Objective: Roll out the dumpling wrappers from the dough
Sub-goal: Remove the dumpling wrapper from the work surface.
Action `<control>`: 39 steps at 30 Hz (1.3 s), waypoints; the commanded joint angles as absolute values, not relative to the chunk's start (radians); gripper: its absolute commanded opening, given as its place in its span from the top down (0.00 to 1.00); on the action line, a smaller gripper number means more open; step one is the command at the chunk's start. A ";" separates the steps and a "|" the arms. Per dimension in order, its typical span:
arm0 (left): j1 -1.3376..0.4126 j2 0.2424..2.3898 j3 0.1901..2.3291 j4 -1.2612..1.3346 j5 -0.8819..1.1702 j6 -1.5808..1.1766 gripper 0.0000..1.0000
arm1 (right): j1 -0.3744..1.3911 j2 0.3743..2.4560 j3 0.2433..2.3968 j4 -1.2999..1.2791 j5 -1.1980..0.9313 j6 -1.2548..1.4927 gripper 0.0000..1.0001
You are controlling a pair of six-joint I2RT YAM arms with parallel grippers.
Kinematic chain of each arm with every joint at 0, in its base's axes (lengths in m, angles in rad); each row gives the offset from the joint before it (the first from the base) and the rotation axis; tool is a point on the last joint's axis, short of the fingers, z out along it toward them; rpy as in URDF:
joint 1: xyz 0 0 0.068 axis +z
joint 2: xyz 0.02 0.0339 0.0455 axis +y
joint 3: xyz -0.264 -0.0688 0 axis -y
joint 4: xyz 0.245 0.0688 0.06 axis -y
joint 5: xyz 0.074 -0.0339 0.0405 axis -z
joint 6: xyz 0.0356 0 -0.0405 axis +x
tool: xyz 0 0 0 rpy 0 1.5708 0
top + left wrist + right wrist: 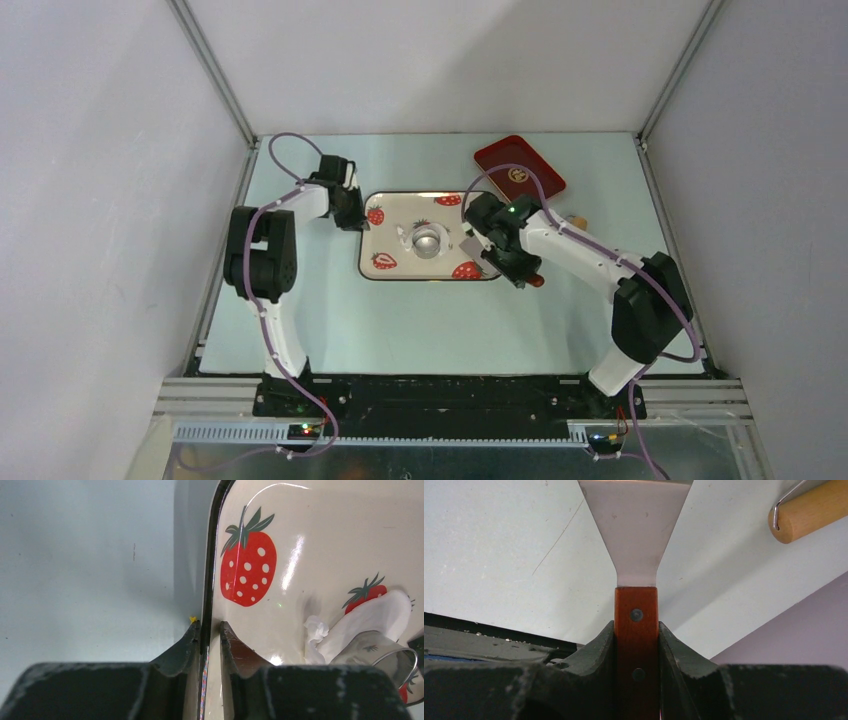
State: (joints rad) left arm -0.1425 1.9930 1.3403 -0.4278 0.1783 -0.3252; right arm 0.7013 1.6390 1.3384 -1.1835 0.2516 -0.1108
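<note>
Left arm [283, 340] and right arm [570, 243]: white links, black joints, purple cables [290, 135]; left gripper [210, 626] and right gripper [636, 627] scuffed black.

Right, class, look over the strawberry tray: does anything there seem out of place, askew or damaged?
Yes. A metal cup seems to sit on a thin white wrapper on the tray, pinning it where it would be rolled. The wrapper's left edge is crumpled and ragged rather than round.

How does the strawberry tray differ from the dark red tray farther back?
The strawberry tray is cream with red prints and larger; the dark red tray is smaller, with a gold mark. The strawberry tray lies square to the table; the red tray sits askew. Both are rounded rectangles.
</note>
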 commanded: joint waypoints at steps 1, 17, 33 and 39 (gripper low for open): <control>-0.168 1.995 1.307 -0.451 0.176 -0.341 0.84 | 0.717 1.655 1.376 -1.209 0.279 -0.080 1.00; -0.168 1.975 1.273 -0.429 0.154 -0.361 1.00 | 0.756 1.615 1.387 -1.261 0.109 -0.088 1.00; -0.169 1.971 1.274 -0.423 0.140 -0.360 1.00 | 0.745 1.723 1.430 -1.227 0.169 -0.017 1.00; -0.169 1.971 1.275 -0.423 0.139 -0.360 1.00 | 0.725 1.739 1.450 -1.222 0.174 -0.005 1.00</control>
